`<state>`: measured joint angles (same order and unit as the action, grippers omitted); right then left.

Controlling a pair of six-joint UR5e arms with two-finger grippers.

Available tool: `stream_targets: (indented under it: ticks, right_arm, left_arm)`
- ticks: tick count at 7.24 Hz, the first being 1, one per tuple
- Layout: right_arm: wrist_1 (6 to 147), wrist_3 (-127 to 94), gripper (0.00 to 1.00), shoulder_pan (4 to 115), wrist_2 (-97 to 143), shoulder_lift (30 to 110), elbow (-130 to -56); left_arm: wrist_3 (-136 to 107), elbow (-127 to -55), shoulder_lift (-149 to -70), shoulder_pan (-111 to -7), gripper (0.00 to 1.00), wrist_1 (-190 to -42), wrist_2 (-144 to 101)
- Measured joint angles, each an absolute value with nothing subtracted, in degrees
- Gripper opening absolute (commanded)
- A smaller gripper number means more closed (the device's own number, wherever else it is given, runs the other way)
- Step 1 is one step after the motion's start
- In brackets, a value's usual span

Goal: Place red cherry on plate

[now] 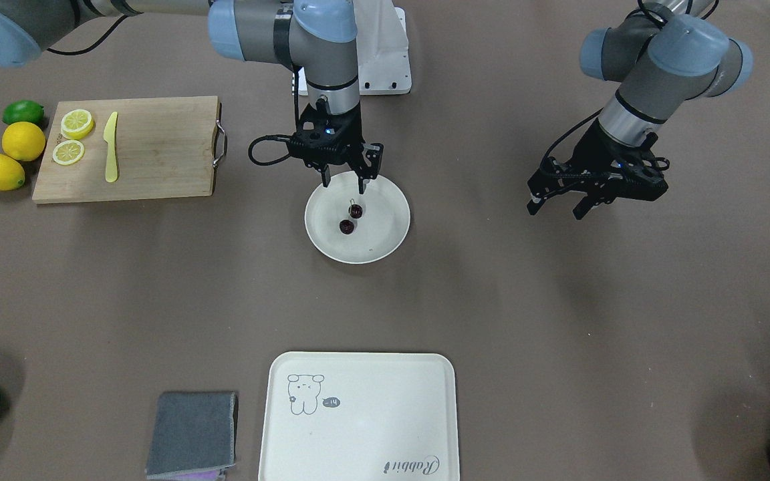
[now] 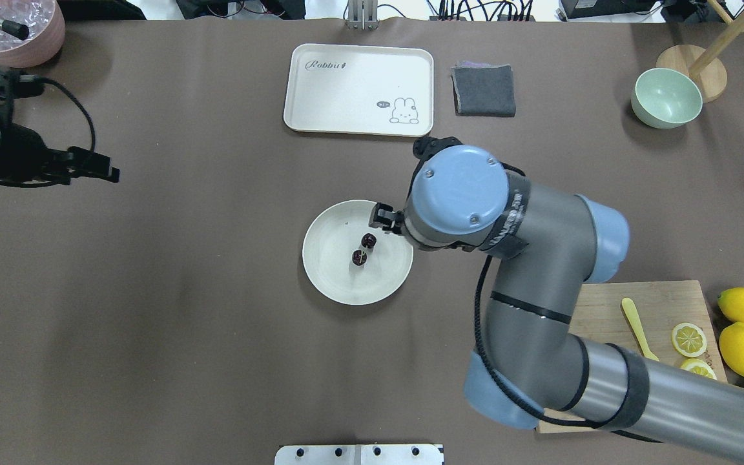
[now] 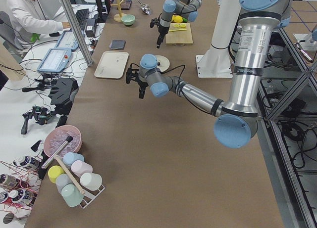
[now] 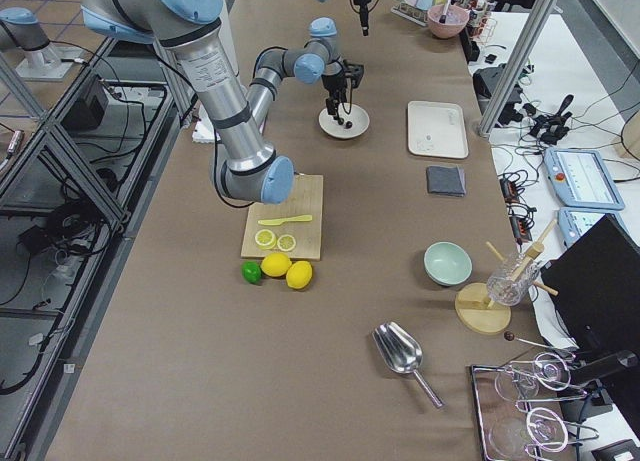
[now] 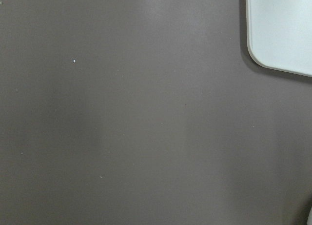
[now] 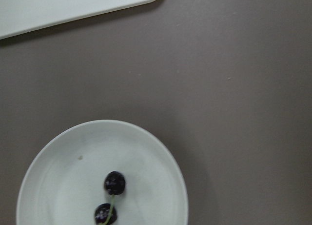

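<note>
**Exterior front-facing:** The red cherry [image 1: 347, 227] lies inside the plate [image 1: 392, 244] at the centre of the frame, both fruits resting on its floor. The right gripper [image 1: 344, 182] hangs over the plate's upper rim with its jaws apart, holding nothing and clear of the fruit. The left gripper [image 1: 557, 208], at the right of the frame, is also spread and empty above bare table. I judge the placing done; only drawing the right arm away seems left.

**Overhead exterior:** The pair sits a little right of centre in the plate. The right arm's wrist hides most of its gripper. A flat, matte brown covering spans the table [image 2: 185, 355]. A cream tray [image 2: 320, 116] lies at top centre, with a grey cloth [image 2: 484, 90] beside it. A pale green bowl [image 2: 666, 97] is at the upper right and a wooden cutting board [image 2: 604, 303] at the lower right.

**Exterior left:** A person [image 3: 27, 15] sits at a desk in the upper left. A rack of pastel cups [image 3: 74, 181] stands at the lower left.

**Exterior right:** The plate is small near the top centre, and a metal scoop [image 4: 400, 351] lies toward the bottom.

**Left wrist-mounted:** Only the brown covering and the tray's corner in the upper right show.

**Right wrist-mounted:** The cherries rest in the plate at the lower left. No fingers are in frame.
</note>
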<state>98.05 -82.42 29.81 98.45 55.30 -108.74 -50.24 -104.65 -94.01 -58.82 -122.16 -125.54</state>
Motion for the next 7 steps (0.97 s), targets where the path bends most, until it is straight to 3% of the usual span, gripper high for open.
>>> stream_targets:
  ticks: [2,4,7]
  right_arm:
    - [98.6,-69.2,1.0,39.5,105.2,64.0,-114.0]
    - [98.8,-51.7,1.0,51.6,113.7,74.2,-118.4]
    - [100.7,-20.0,1.0,70.8,124.5,84.9,-116.4]
  left_arm:
    - [-27.9,-105.0,-89.3,-71.0,0.98,-113.7,-129.8]
    - [-0.5,-105.8,-89.2,-83.2,0.98,-94.8,-130.5]
    - [14.7,-101.5,-87.4,-90.6,0.98,-81.0,-130.3]
